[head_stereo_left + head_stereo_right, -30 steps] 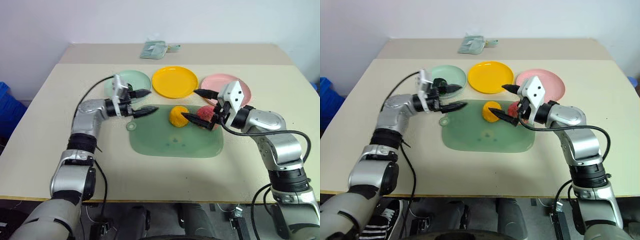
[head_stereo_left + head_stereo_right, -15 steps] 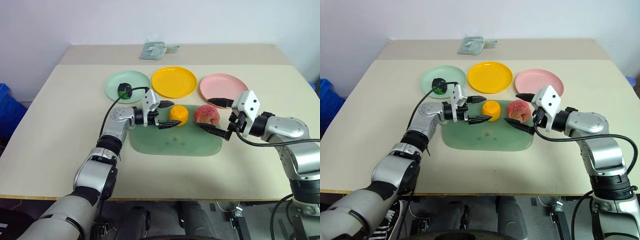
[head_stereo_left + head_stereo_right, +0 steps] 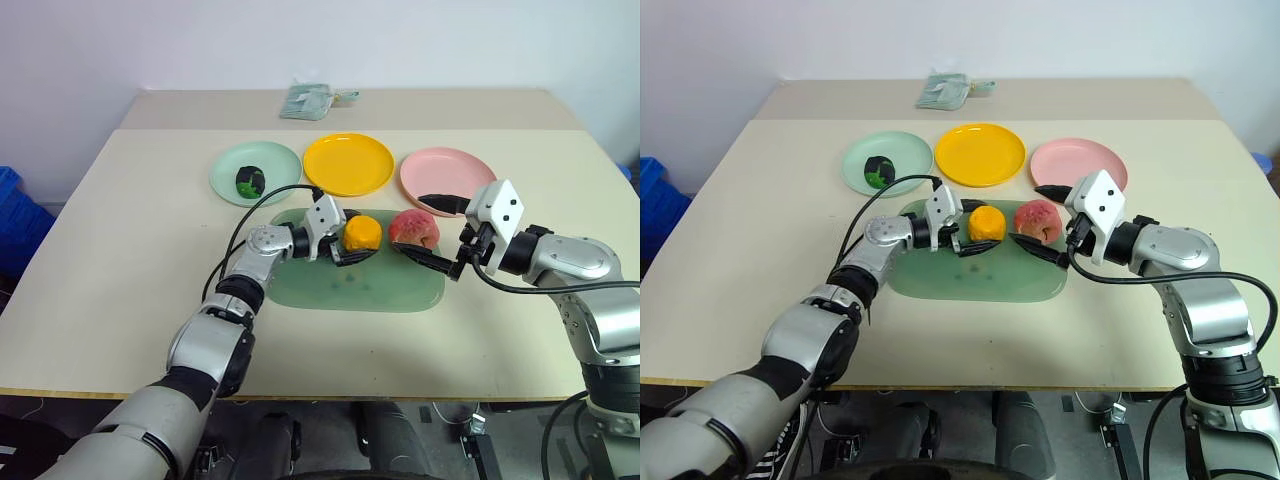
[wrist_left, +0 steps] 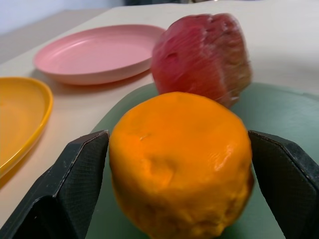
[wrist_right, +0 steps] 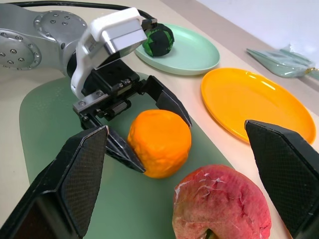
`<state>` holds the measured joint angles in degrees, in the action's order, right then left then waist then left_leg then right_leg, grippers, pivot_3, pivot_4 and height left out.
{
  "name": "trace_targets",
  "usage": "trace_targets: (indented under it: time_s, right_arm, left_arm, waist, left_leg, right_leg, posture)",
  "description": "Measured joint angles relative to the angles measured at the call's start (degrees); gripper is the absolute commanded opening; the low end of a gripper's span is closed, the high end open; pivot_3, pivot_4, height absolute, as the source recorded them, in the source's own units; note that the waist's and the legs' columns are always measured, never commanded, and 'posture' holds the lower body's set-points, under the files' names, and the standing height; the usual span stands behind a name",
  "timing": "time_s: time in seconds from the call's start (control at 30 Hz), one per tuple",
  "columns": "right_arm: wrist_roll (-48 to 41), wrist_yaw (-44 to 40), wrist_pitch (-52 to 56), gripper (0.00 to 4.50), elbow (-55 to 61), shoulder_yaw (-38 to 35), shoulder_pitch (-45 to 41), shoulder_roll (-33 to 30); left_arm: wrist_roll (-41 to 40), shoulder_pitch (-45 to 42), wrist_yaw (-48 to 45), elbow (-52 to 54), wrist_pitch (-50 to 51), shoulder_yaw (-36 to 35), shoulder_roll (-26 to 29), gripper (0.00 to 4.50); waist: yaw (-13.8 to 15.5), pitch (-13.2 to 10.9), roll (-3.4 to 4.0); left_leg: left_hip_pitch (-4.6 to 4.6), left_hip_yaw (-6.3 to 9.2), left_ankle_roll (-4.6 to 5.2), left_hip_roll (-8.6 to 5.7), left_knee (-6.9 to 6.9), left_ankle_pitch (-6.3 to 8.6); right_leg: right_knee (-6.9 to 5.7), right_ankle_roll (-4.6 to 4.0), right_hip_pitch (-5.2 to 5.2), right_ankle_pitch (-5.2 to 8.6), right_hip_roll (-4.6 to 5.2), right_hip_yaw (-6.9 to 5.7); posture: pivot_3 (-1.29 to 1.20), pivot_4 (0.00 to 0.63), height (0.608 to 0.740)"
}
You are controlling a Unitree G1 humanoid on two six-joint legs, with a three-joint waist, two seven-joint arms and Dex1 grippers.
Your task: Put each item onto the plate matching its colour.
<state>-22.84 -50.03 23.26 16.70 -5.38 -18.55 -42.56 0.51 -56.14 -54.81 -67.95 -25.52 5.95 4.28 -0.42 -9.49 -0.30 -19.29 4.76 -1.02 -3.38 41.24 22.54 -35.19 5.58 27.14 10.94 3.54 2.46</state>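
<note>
Left gripper (image 3: 970, 229) fingers spread, orange fruit (image 3: 987, 223) between them; we judge it light, lumpy: pinch across widest middle. Right gripper (image 3: 1044, 222) spread, empty.

I see bright even overhead light, soft shadows under the plates, faint sheen on the orange fruit (image 4: 182, 164), pink plate (image 4: 97, 52) at my 1 o'clock slightly soft, head views sharp

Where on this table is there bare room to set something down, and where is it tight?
Free: the yellow plate, the pink plate away from the right gripper, and the green board's near half. Crowded: the board's far half, where the left gripper straddles the orange fruit beside the peach.
</note>
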Motion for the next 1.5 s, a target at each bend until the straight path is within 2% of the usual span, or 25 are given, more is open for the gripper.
trace_targets:
  time_s: [0.1,0.13,0.37,0.6,0.73,1.2,1.23,1.27,1.5]
  right_arm:
    - [0.0,0.2,0.0,4.5,0.0,0.0,0.0,0.0]
    - [0.0,0.2,0.0,4.5,0.0,0.0,0.0,0.0]
    - [0.1,1.0,-0.1,4.5,-0.2,0.0,-0.4,0.5]
    - [5.3,11.6,-2.6,4.5,-6.9,0.0,-8.1,6.5]
    - [9.1,17.8,-2.9,4.5,-11.9,0.0,-10.8,9.0]
    - [8.2,18.8,0.0,4.5,-4.4,-0.2,-7.4,9.4]
    - [8.1,18.8,0.2,4.5,-4.0,-0.2,-7.3,9.4]
    - [8.0,19.0,0.4,4.5,-3.5,-0.3,-7.3,9.4]
    - [6.7,19.3,1.8,4.5,-2.2,-0.7,-7.3,9.4]
  left_arm:
    - [0.1,-0.3,0.2,-0.6,0.2,-0.1,-0.1,3.23]
    - [0.1,-0.3,0.0,-0.7,0.2,-0.2,-0.1,3.04]
    - [-0.8,-1.2,4.3,-1.8,1.6,-2.9,-0.5,3.04]
    - [-3.0,-12.6,24.2,-5.0,7.3,-10.9,-0.1,3.04]
    - [-1.7,-14.6,32.6,-7.5,9.6,-11.3,-1.4,3.04]
    - [-0.4,-17.0,42.4,-10.8,15.6,-14.2,-4.0,3.04]
    - [-0.4,-17.0,42.5,-10.8,16.0,-14.8,-4.2,4.08]
    - [-0.5,-17.0,42.6,-10.8,16.2,-15.2,-4.5,4.48]
    - [-1.2,-19.3,43.8,-10.7,14.9,-18.3,-4.0,4.48]
  waist:
    - [0.0,0.0,0.0]
    - [0.0,0.0,0.0]
    - [-0.1,0.0,-0.02]
    - [0.0,-0.1,-0.09]
    - [0.1,0.0,-0.07]
    - [-0.1,0.0,-0.08]
    - [-0.1,0.0,-0.08]
    - [-0.1,0.0,-0.08]
    - [-0.1,0.0,-0.08]
  left_leg:
    - [0.0,0.0,0.0,0.0,0.0,-0.01]
    - [0.0,0.0,0.0,0.0,0.0,-0.01]
    - [-0.01,0.0,-0.01,0.0,0.0,-0.02]
    - [0.0,0.01,-0.08,-0.01,-0.03,-0.2]
    - [-0.06,0.01,-0.12,-0.06,-0.04,-0.23]
    - [-0.06,0.02,-0.2,-0.18,-0.11,-0.3]
    - [-0.06,0.02,-0.21,-0.18,-0.1,-0.31]
    - [-0.05,0.02,-0.22,-0.18,-0.1,-0.33]
    - [-0.04,0.03,-0.24,-0.17,-0.11,-0.35]
  right_leg:
    - [0.0,0.0,0.0,-0.01,0.0,0.0]
    - [0.0,0.0,0.0,-0.01,0.0,0.0]
    - [0.0,0.01,0.0,-0.03,0.0,0.0]
    - [0.05,0.05,0.0,-0.25,0.01,0.02]
    - [0.08,0.05,0.02,-0.25,0.03,0.03]
    - [0.1,0.05,0.05,-0.25,0.03,0.03]
    - [0.09,0.05,0.05,-0.25,0.03,0.03]
    - [0.08,0.05,0.05,-0.26,0.03,0.03]
    - [0.08,0.06,0.05,-0.28,0.03,0.03]
  posture:
    - [0.0,0.15,0.74]
    - [0.0,0.15,0.74]
    - [0.0,0.15,0.74]
    - [0.0,0.15,0.74]
    - [0.0,0.15,0.74]
    - [0.0,0.15,0.74]
    - [0.0,0.15,0.74]
    - [0.0,0.15,0.74]
    - [0.0,0.15,0.74]
